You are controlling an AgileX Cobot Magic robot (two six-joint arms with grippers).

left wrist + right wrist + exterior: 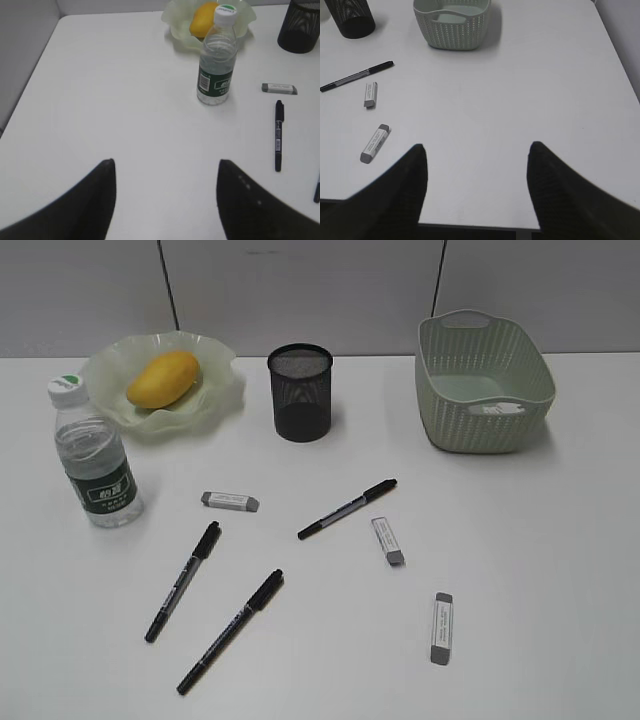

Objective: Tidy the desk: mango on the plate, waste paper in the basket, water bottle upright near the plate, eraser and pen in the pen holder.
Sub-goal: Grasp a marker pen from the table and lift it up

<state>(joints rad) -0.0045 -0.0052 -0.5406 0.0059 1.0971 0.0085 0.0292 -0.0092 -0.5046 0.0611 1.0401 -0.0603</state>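
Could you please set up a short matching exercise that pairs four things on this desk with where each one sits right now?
Things:
1. mango
2. water bottle
3. pen holder
4. basket

Places:
A. far right of the desk
B. lying on the plate
C. upright, in front of the plate
D. standing between plate and basket

Pairs: 1-B, 2-C, 3-D, 4-A

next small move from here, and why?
Probably send the left gripper, open and empty, to the eraser nearest the pen holder. The mango already lies on the plate, the water bottle stands upright beside it; erasers and pens are still loose on the desk.
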